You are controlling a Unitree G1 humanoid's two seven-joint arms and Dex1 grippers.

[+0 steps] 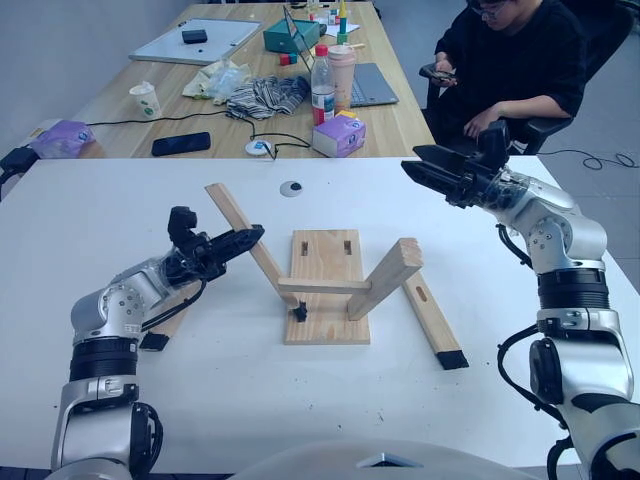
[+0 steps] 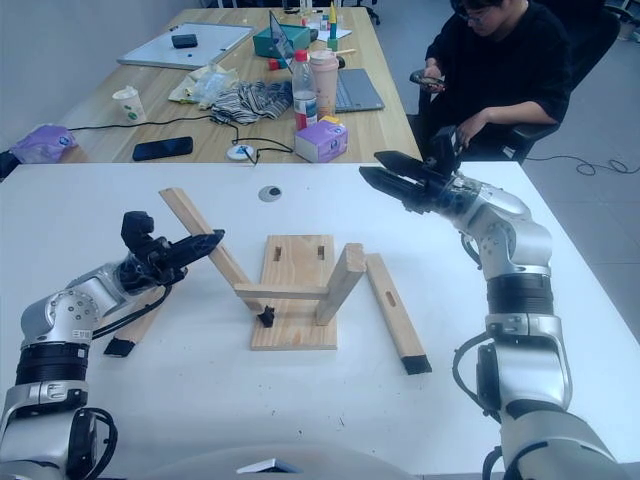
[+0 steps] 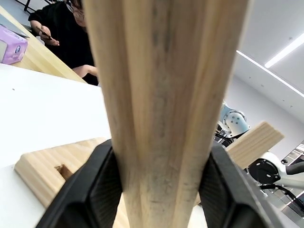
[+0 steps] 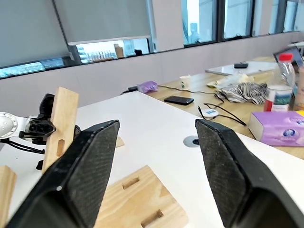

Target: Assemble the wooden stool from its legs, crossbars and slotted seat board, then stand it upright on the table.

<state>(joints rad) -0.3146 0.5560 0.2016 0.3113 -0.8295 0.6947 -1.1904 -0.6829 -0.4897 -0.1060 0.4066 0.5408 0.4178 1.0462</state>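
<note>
Left gripper [image 1: 250, 238] jaws are clamping the tilted leg [image 1: 236, 219] | that leg is leaning up from the slotted seat board [image 1: 326, 320], which is lying flat on the table [image 1: 120, 210] | a crossbar [image 1: 320, 286] is running across to a second leg [image 1: 386, 277] | right gripper [image 1: 412, 160] jaws are standing apart, hovering above the table | a loose leg [image 1: 434, 320] is lying just beside the board.

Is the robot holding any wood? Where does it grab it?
Left gripper clamps the slanted wooden leg near its middle; right gripper is open, empty.

I work in an office-like lab; behind my white worktop [image 1: 120, 215] a long wooden desk [image 1: 400, 125] holds a laptop [image 1: 368, 85], phone [image 1: 181, 144] and bottle [image 1: 321, 85]; wide windows [image 4: 202, 19] line the wall
</note>
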